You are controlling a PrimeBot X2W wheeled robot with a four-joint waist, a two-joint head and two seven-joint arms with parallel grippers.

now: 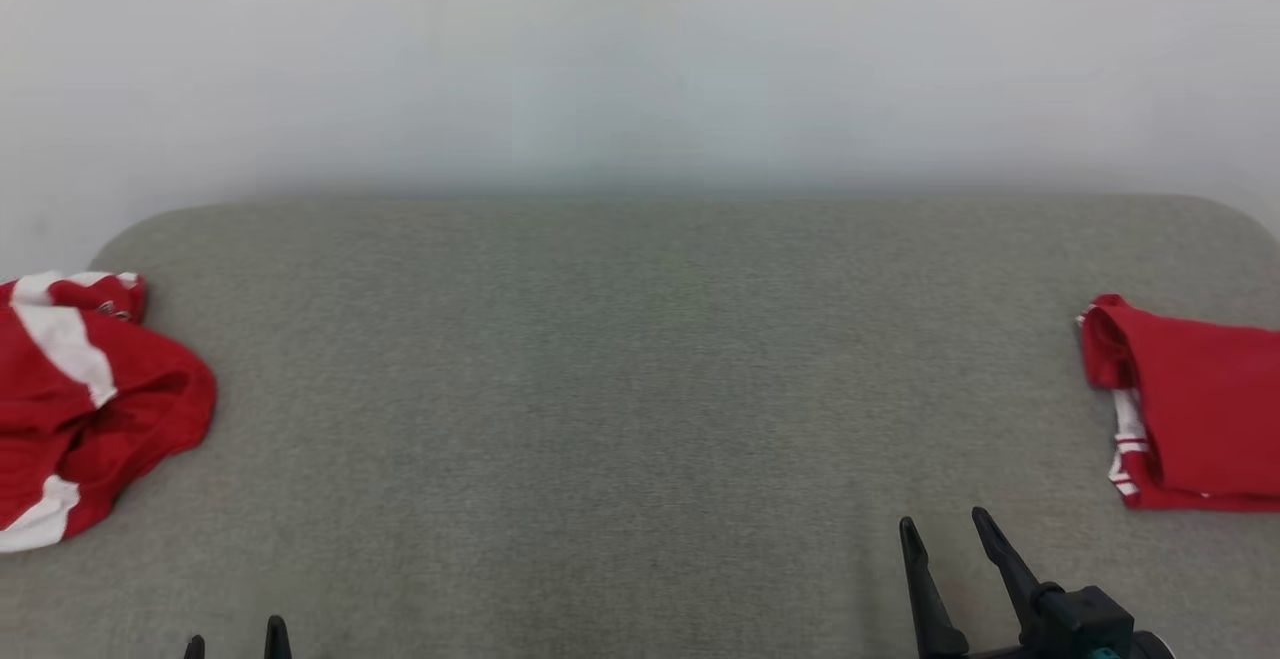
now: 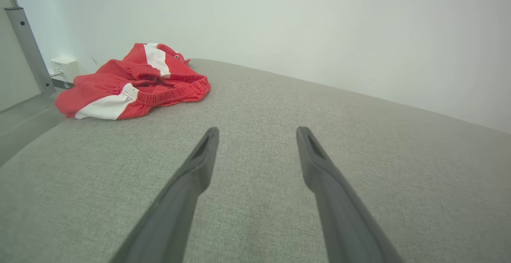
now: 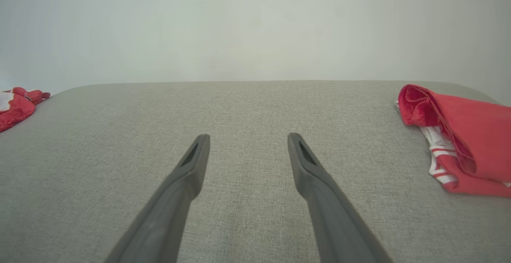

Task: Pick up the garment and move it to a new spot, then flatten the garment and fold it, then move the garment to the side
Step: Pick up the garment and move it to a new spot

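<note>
A crumpled red garment with white stripes (image 1: 85,399) lies at the far left of the grey padded table (image 1: 640,389); the left wrist view has it ahead and to the left (image 2: 135,83), and it peeks in at the left edge of the right wrist view (image 3: 16,107). A folded red garment (image 1: 1195,409) lies flat at the right edge, also in the right wrist view (image 3: 463,135). My left gripper (image 1: 235,639) is open at the bottom left, tips just in view, empty (image 2: 257,133). Low on the right, my right gripper (image 1: 945,524) stands open and empty (image 3: 247,139).
A pale wall rises behind the table's rounded back edge. In the left wrist view a grey metal post (image 2: 28,43) and a white wall box (image 2: 64,67) stand beyond the table's left end.
</note>
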